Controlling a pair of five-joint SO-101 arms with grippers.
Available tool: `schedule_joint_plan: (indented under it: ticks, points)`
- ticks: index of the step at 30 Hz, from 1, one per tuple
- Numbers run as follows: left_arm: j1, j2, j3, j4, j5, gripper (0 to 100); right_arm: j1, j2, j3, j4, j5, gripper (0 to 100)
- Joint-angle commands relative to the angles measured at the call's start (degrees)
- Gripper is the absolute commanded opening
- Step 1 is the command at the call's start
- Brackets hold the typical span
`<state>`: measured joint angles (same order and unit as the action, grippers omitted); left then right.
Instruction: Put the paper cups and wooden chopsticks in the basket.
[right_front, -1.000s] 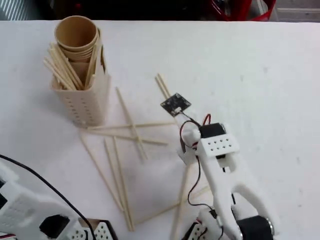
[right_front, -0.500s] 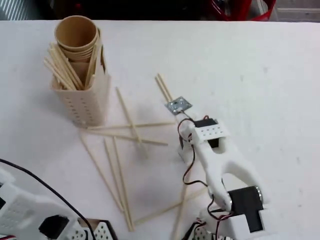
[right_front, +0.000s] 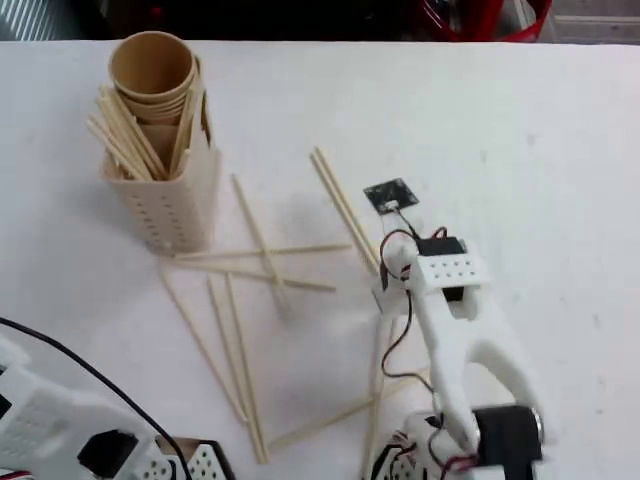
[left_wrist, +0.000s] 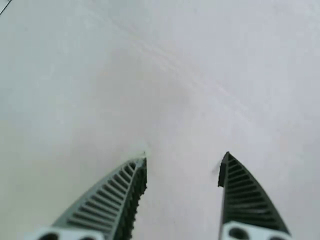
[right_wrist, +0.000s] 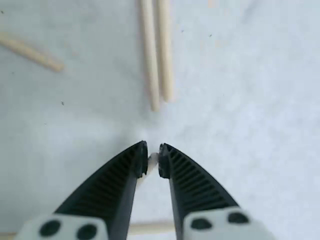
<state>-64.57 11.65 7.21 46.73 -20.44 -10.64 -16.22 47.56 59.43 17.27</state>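
— White table (right_front: 520, 130) all round. Where's the stick in hand?

— The right gripper (right_wrist: 152, 152) is clenched on the very tip of one chopstick (right_wrist: 151, 160). The rest of it runs back beneath the gripper, and a pair (right_wrist: 157, 55) of others lies just ahead.

— What might go wrong?

— I'd say so shallow a pinch lets the chopstick swing or slip out on lifting. Its tail could also drag the loose chopsticks (right_front: 260, 245) crossed nearby.

— And the basket?

— The basket (right_front: 180, 205) stands well apart at the far corner. It holds stacked paper cups (right_front: 152, 68) with a bundle (right_front: 125, 140) of sticks leaning beside them. The left gripper (left_wrist: 182, 165) hangs spread wide over bare table, holding nothing.
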Motion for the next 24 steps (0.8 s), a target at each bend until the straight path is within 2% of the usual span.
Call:
schedule_joint_plan:
  ticks: [1, 6, 11, 18, 24]
  points:
    - [-0.3, -3.6, -0.5, -1.3, -0.3, 24, 1.0, -13.8, -1.4, 2.9, -2.0, 1.5]
    - [-0.5, -3.6, -0.5, -1.3, -0.4, 24, 5.6, -18.7, -8.9, 3.1, -2.3, 1.5]
    - [-0.5, -3.6, -0.4, -1.3, -0.4, 24, 8.3, -9.1, -25.7, 3.3, -2.3, 1.5]
    - [-0.2, -3.6, -0.4, -1.3, -0.3, 24, -0.2, 12.0, -50.7, 6.2, -3.1, 1.5]
    - [-0.6, -3.9, -1.0, -2.1, -0.4, 24, -2.2, 11.9, -68.3, 13.9, -7.6, 1.5]
